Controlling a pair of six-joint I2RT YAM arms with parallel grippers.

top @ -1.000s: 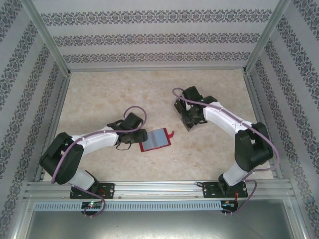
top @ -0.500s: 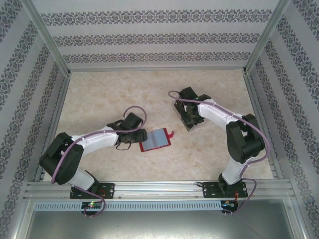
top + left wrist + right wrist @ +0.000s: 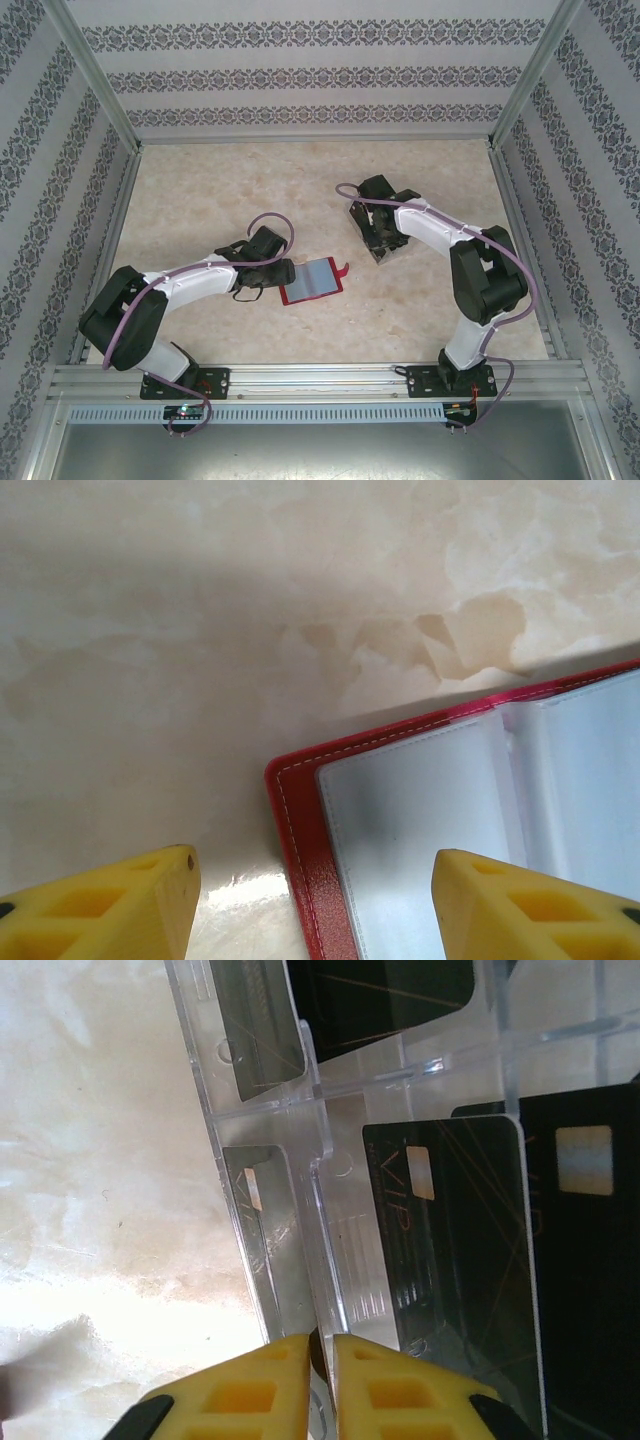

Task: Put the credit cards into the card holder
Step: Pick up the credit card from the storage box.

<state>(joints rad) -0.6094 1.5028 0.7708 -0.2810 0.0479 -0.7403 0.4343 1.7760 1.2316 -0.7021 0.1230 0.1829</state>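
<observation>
On the beige marbled table (image 3: 220,190), about mid-surface, we list the following.

1. Card holder (image 3: 312,280): red, lying open and flat with its greyish pockets facing up and the snap tab at its right edge. The left wrist view shows one stitched red corner (image 3: 300,880) and two pale pockets.

2. Left gripper (image 3: 283,273): low over the table at the card holder's left edge. Its yellow fingers (image 3: 110,910) are spread wide, with the red corner between them. We cannot tell whether they touch it.

3. Clear slotted rack (image 3: 368,222): to the right of and farther back than the card holder, well apart from it.

4. Credit cards (image 3: 460,1260): several, black, standing in the rack's compartments. One is marked VIP and has a light patch.

5. Right gripper (image 3: 320,1380): above the rack, fingers drawn to a thin slit at a clear divider. We cannot tell whether a card edge sits in that slit.
</observation>
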